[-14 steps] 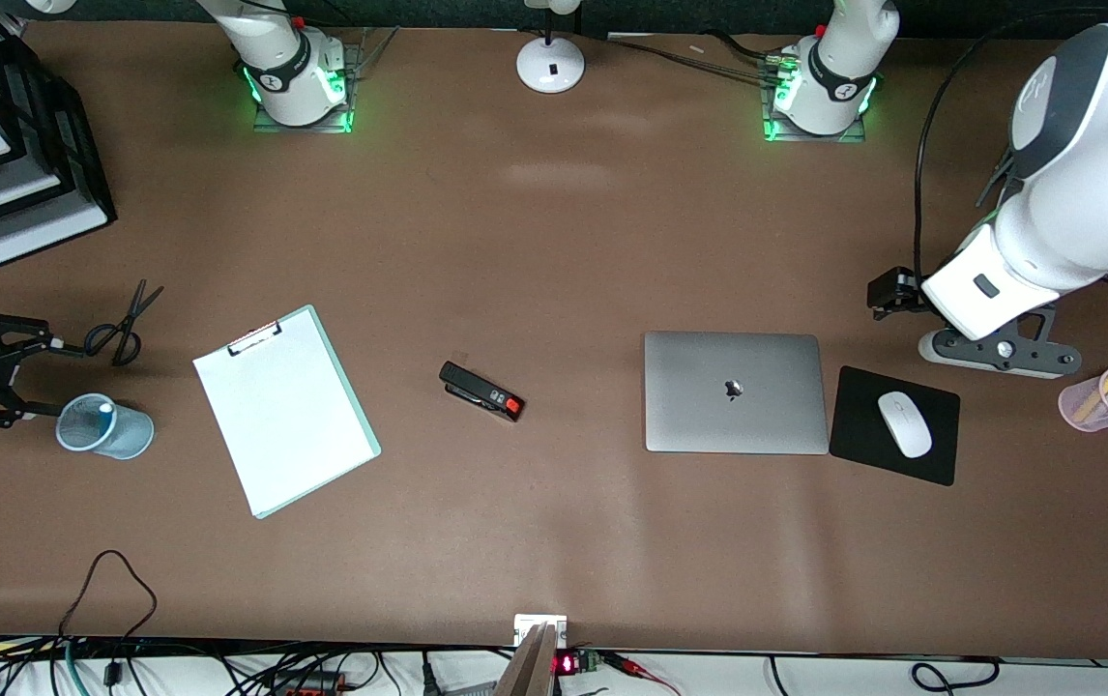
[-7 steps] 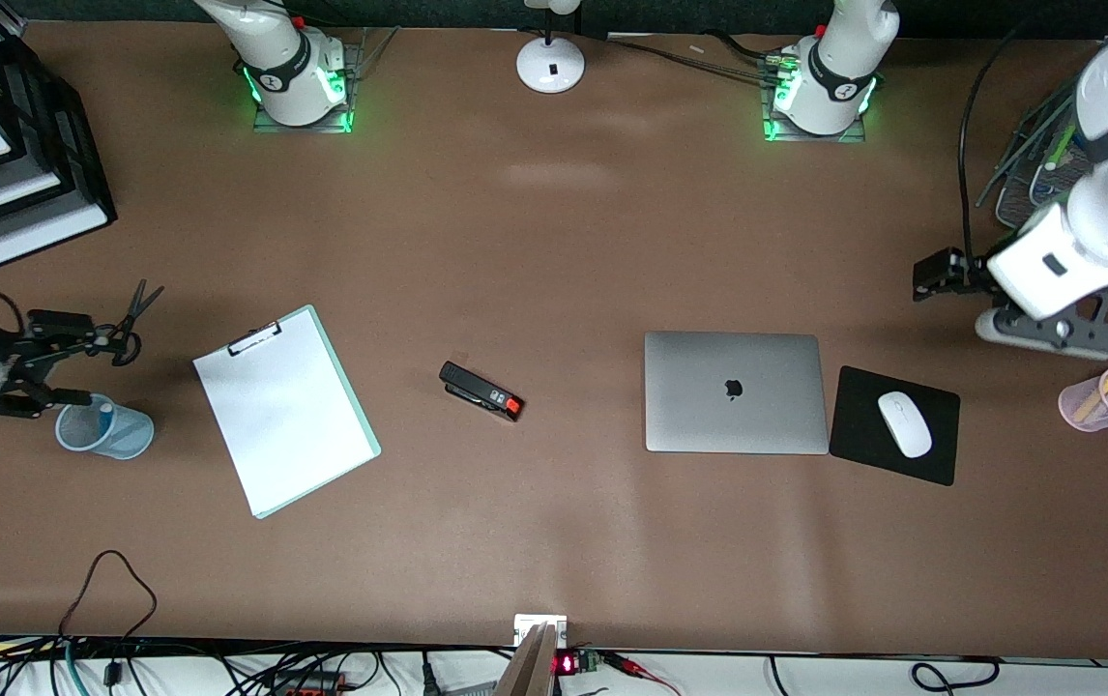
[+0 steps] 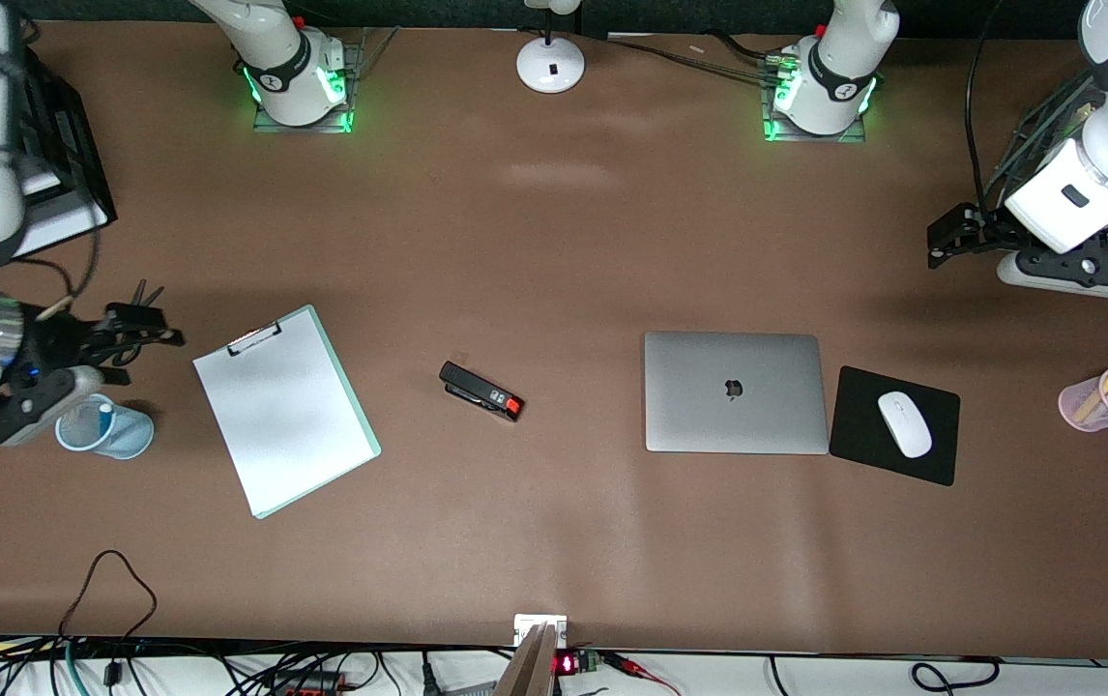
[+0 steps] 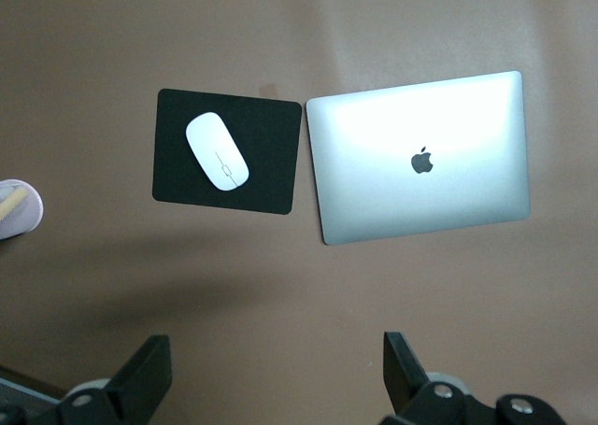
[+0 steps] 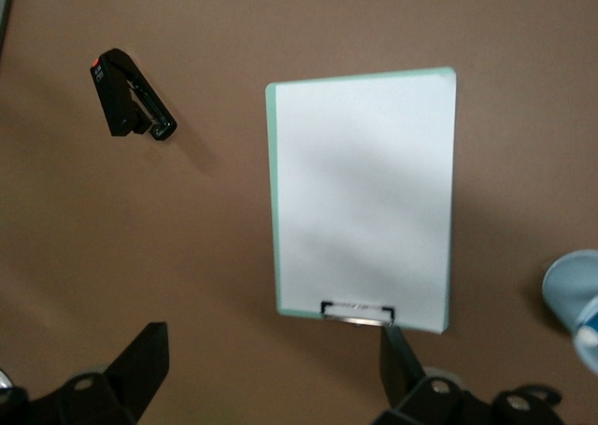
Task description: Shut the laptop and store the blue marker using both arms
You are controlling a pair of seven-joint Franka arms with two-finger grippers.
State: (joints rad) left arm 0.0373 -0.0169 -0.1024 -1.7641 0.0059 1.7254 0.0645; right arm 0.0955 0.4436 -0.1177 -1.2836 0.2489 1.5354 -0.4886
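Observation:
The silver-grey laptop (image 3: pixel 734 391) lies closed on the table, apple logo up; it also shows in the left wrist view (image 4: pixel 420 159). The blue marker (image 3: pixel 105 414) stands in a pale blue cup (image 3: pixel 119 437) toward the right arm's end; its tip shows in the right wrist view (image 5: pixel 590 334). My right gripper (image 3: pixel 150 326) is open and empty, up in the air beside the cup, over the scissors; its fingers (image 5: pixel 149 350) frame bare table by the clipboard. My left gripper (image 3: pixel 937 242) is open and empty, high over the table toward the left arm's end; its fingers (image 4: pixel 397 364) show.
A white clipboard (image 3: pixel 285 411) and a black stapler (image 3: pixel 481 391) lie mid-table. A white mouse (image 3: pixel 904 423) sits on a black mouse pad (image 3: pixel 936 459) beside the laptop. A pink cup of pens (image 3: pixel 1091 406) and a wire rack (image 3: pixel 1037 126) stand at the left arm's end. Black trays (image 3: pixel 66 135) stand at the right arm's end.
The right arm has lifted. The right gripper has moved from beside the cup toward the clipboard. The left gripper has moved away from the laptop toward the table's end.

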